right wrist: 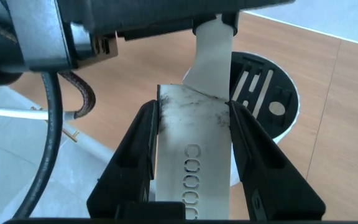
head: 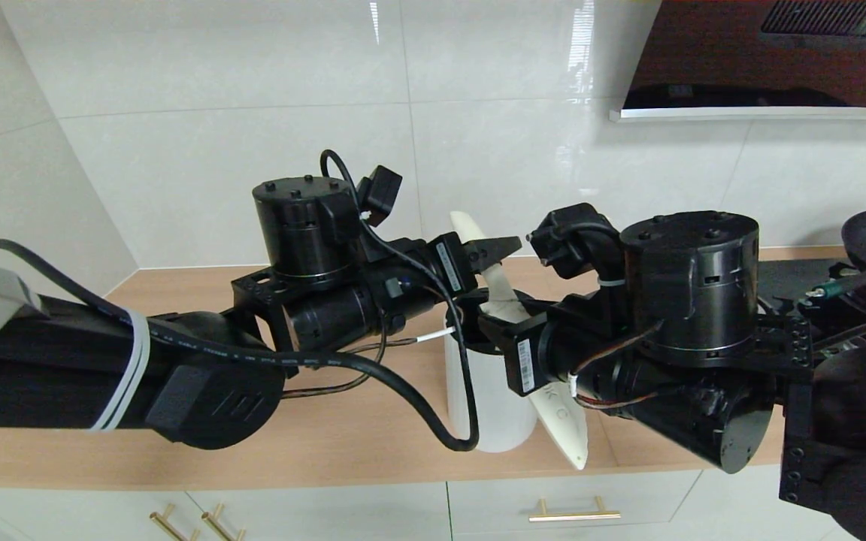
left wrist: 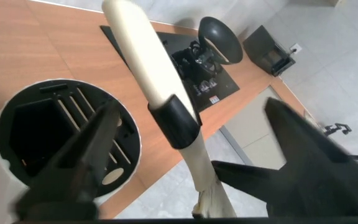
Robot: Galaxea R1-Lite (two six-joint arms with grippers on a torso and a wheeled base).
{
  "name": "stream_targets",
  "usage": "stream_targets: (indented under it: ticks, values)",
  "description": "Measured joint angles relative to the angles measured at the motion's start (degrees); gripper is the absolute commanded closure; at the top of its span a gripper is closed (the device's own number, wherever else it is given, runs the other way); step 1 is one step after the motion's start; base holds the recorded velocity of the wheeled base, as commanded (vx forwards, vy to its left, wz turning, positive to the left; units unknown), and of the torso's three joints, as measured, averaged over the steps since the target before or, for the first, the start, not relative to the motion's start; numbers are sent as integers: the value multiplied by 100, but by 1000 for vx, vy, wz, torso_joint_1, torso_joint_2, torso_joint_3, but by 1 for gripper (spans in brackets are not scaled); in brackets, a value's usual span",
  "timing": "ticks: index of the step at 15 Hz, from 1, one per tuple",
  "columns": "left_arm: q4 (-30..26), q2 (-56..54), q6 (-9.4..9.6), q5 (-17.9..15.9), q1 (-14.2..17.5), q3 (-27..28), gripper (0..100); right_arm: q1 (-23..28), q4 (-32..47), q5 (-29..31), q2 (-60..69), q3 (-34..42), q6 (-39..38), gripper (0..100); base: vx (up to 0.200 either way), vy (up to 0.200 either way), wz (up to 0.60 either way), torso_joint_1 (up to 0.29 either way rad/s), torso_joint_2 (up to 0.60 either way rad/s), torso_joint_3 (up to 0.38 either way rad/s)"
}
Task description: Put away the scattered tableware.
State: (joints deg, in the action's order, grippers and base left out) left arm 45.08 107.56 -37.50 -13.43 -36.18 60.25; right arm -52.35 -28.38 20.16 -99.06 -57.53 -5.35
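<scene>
Currently my right gripper [right wrist: 194,155] is clamped on the white blade of the knife [head: 562,424]. It holds the knife in mid-air at the centre of the head view, just over the white holder [head: 489,409] that stands on the wooden counter [head: 313,443]. My left gripper [left wrist: 191,112] is spread wide, with one finger on either side of the cream handle near its black collar. As far as I can see, neither finger touches it.

I read this as a hand-over. While I hold the knife by the blade I cannot lower the blade into a slot, so the handle is offered to the free hand, and both grippers meet above the holder to keep the next move short.

The knife's long axis runs diagonally in the head view. The handle end is up, just above the centre of the frame, toward the tiled wall. The tip points down to the lower right of centre. There it hangs outside the holder, in front of its wall, not over the dark slotted opening. I think it must be swung nearer to upright before it goes in.
</scene>
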Motion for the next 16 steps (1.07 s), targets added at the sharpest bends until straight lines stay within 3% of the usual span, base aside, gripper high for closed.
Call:
stream_targets:
  ticks: [3, 10, 11, 16]
  values:
    - [16, 11, 132, 22, -55, -16, 100, 1, 16, 4, 9, 26, 2, 100, 0, 0, 0, 0, 0, 0]
    - [13, 7, 129, 88, -55, -9, 100, 0, -285, 37, 16, 48, 10, 100, 0, 0, 0, 0, 0, 0]
    - [13, -4, 132, 93, -55, -5, 100, 0, -296, 37, 17, 48, 5, 0, 0, 0, 0, 0, 0, 0]
    - [167, -80, 134, 224, -52, -13, 100, -2, -503, 35, 44, 139, 24, 0, 0, 0, 0, 0, 0, 0]
